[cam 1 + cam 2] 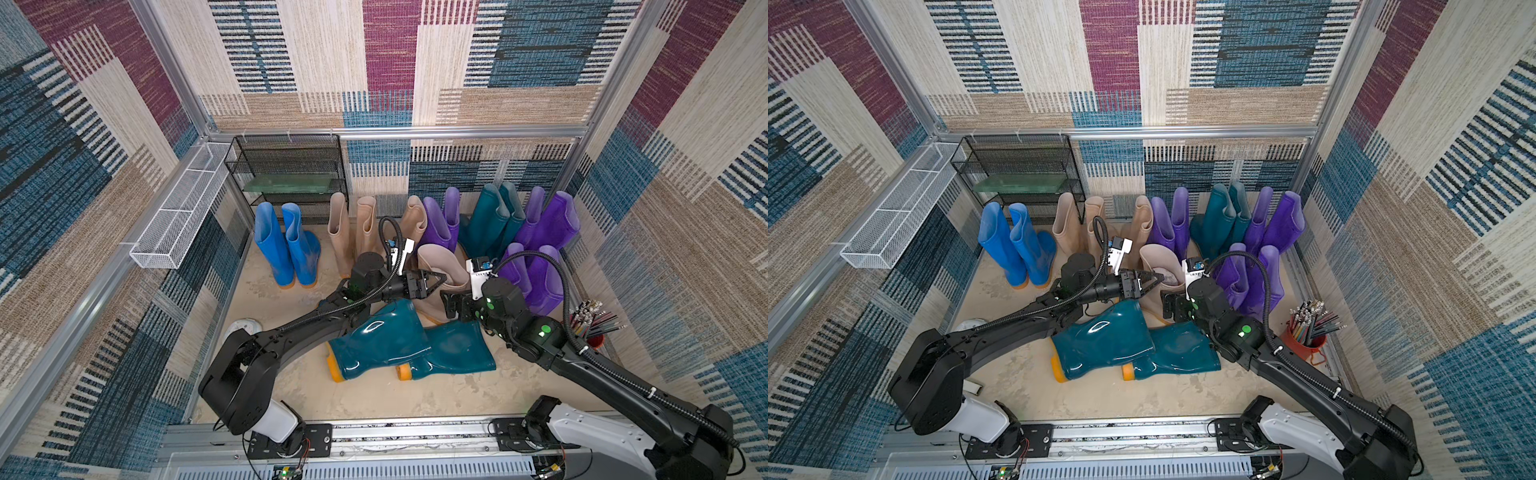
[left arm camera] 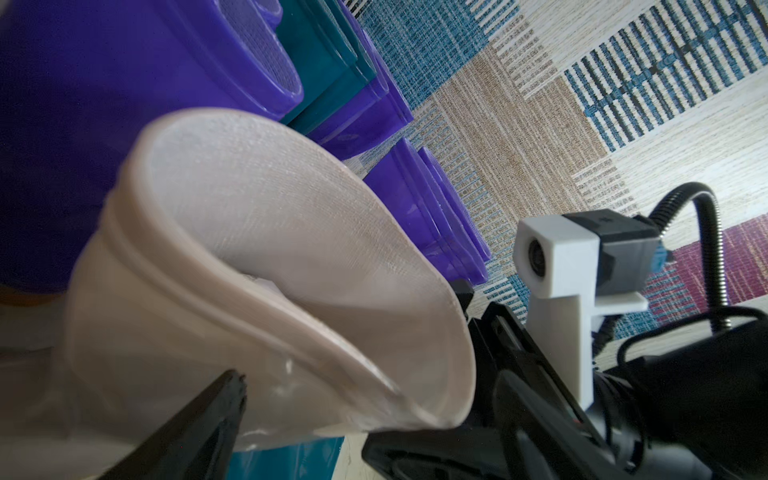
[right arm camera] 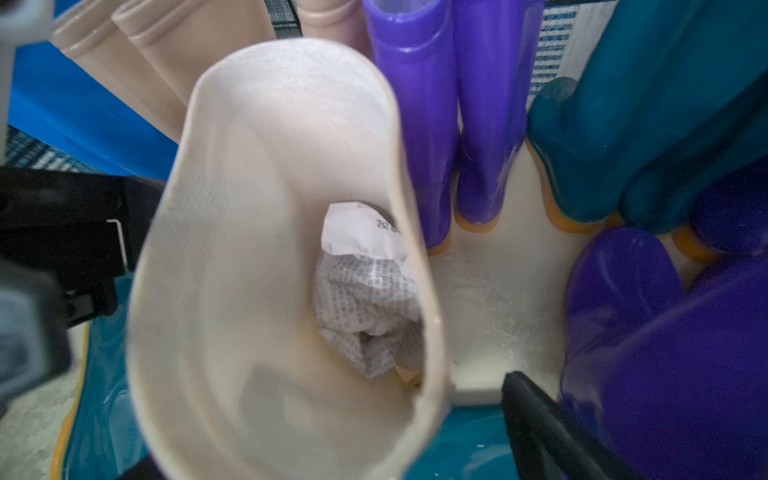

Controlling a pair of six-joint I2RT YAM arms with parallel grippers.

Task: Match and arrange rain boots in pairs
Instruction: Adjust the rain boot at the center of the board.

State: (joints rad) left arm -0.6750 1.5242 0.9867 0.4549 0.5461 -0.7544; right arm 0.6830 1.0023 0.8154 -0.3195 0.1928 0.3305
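A beige-pink glossy rubber rain boot point(image 1: 440, 266) stands upright mid-way across the sandy table point(image 1: 374, 399) with crumpled printed paper point(image 3: 365, 291) down its shaft. The left claw point(image 1: 436, 284) is at its rim on one side and the right claw point(image 1: 449, 308) on the other, both with jaws spread wide apart. Just in front of it two dark teal rubber boots point(image 1: 382, 340) lie on their sides. Along the back stand a bright blue pair point(image 1: 286, 249), more beige-pink boots point(image 1: 353, 232), purple boots point(image 1: 442, 220) and a teal pair point(image 1: 494, 220).
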